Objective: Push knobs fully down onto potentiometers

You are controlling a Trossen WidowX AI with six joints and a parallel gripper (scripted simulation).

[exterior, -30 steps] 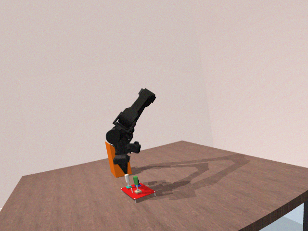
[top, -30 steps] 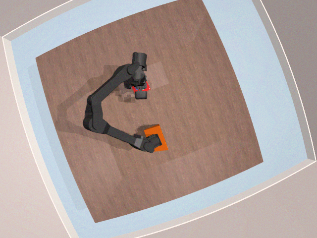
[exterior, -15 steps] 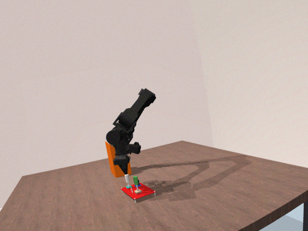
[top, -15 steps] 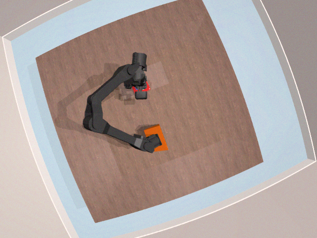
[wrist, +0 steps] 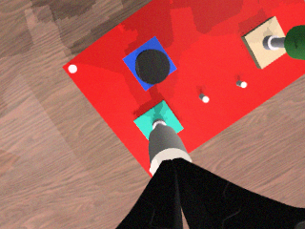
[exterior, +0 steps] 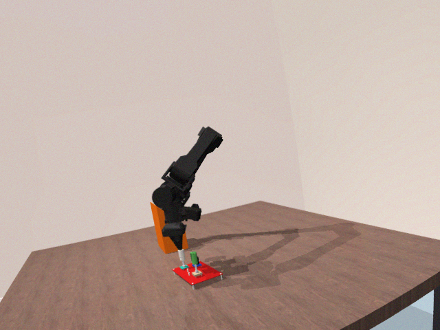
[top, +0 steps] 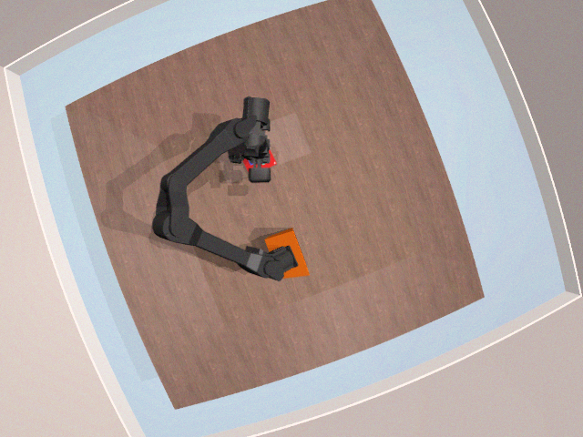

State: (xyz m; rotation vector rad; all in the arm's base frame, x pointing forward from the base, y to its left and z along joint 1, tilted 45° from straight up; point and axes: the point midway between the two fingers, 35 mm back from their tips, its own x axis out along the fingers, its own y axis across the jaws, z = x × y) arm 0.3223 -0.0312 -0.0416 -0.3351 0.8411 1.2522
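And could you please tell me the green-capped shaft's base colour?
Beige, clearest in the wrist view.

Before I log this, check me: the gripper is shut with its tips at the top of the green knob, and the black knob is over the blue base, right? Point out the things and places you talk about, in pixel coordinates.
Not quite: the shut gripper point(exterior: 180, 248) point(wrist: 173, 168) has its tips at the top of the white knob point(exterior: 181, 254) point(wrist: 168, 150), as the wrist view shows. The black knob point(wrist: 152, 66) is over the blue base point(wrist: 146, 85).
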